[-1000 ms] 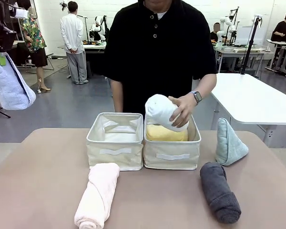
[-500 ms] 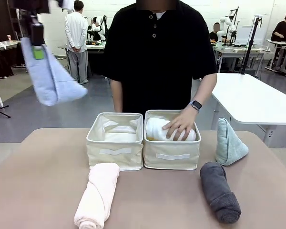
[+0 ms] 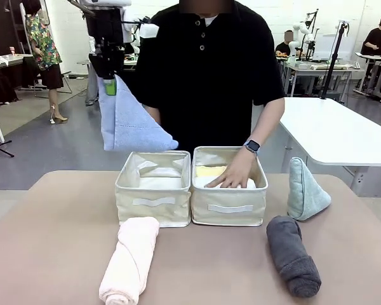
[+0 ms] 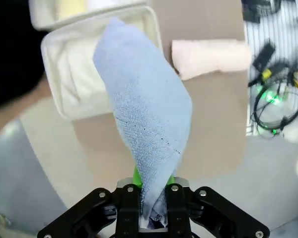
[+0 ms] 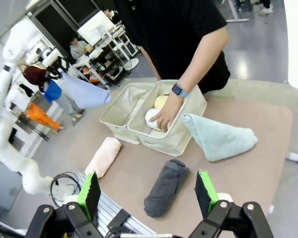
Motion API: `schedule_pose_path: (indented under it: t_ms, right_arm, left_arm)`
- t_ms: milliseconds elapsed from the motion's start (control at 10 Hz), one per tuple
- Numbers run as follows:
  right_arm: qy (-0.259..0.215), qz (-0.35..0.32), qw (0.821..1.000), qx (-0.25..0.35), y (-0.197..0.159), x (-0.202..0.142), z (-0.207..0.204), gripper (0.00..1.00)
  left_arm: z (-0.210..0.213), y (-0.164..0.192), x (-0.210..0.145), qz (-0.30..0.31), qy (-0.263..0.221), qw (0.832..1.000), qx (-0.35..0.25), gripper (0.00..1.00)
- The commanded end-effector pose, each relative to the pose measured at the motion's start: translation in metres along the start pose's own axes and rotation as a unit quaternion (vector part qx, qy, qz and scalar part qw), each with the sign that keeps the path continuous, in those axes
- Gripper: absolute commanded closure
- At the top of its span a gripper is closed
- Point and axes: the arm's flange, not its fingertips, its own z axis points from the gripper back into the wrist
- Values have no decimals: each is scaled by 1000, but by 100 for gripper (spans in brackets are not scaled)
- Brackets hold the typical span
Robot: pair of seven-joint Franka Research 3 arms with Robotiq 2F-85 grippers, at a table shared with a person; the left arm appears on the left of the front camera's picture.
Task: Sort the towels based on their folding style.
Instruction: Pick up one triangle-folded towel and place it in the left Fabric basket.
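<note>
L gripper (image 3: 110, 86) (image 4: 152, 201): mine, clenched on the top corner of the blue towel (image 3: 131, 124) (image 4: 145, 106), up high across the table (image 3: 47, 244) from me, beside the person's sleeve.
Blue towel: hangs straight down from those jaws as a flat cone and widens toward its low end. It touches nothing else.
Left bin (image 3: 153, 203) (image 4: 53, 67): below and to the right of L gripper. The towel's low end hangs just over its back rim, and I see no towel inside it.
Right bin (image 3: 229, 210) (image 5: 183, 135): touching the left bin, on the side away from L gripper. It holds a yellow roll (image 3: 211, 171) (image 5: 160, 101) and a white roll (image 3: 204, 182) (image 5: 151, 118).
Person's hand (image 3: 229, 176) (image 5: 165, 115): flat on the white roll (a watch on that wrist).
Pink roll (image 3: 131, 260) (image 4: 208, 57) (image 5: 104, 155): on the table, below L gripper and nearer me than the left bin.
R gripper (image 5: 148, 192): mine, jaws spread wide, nothing between them, high over the table's near side.
Grey roll (image 3: 293, 255) (image 5: 164, 187): on the table, under and just ahead of R gripper.
Mint cone (image 3: 305, 190) (image 5: 219, 138): beyond the grey roll from R gripper, next to the right bin. It stands upright in the front view.
</note>
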Motion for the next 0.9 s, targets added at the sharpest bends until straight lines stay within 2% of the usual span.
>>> schedule_pose_path:
  t_ms: [0, 100, 300, 400, 500, 700, 800]
  right_arm:
    - [0, 0, 1000, 2, -1, 0, -1, 0]
    - [0, 0, 1000, 2, -1, 0, -1, 0]
    - [0, 0, 1000, 2, -1, 0, -1, 0]
    - [0, 0, 1000, 2, -1, 0, -1, 0]
    - [0, 0, 1000, 2, -1, 0, -1, 0]
    - [0, 0, 1000, 2, -1, 0, -1, 0]
    - [0, 0, 1000, 2, -1, 0, -1, 0]
  left_arm:
    - [23, 5, 5, -132, -5, 991, -4, 84]
    - [0, 0, 0, 0, 0, 1000, 0, 84]
    - [0, 0, 0, 0, 0, 1000, 0, 84]
    - [-3, 4, 6, -55, -2, 998, -3, 84]
    - [-31, 16, 21, -86, 38, 995, 13, 84]
    - [-71, 29, 29, -72, 102, 991, 49, 84]
    - [-82, 30, 28, -74, 118, 989, 54, 84]
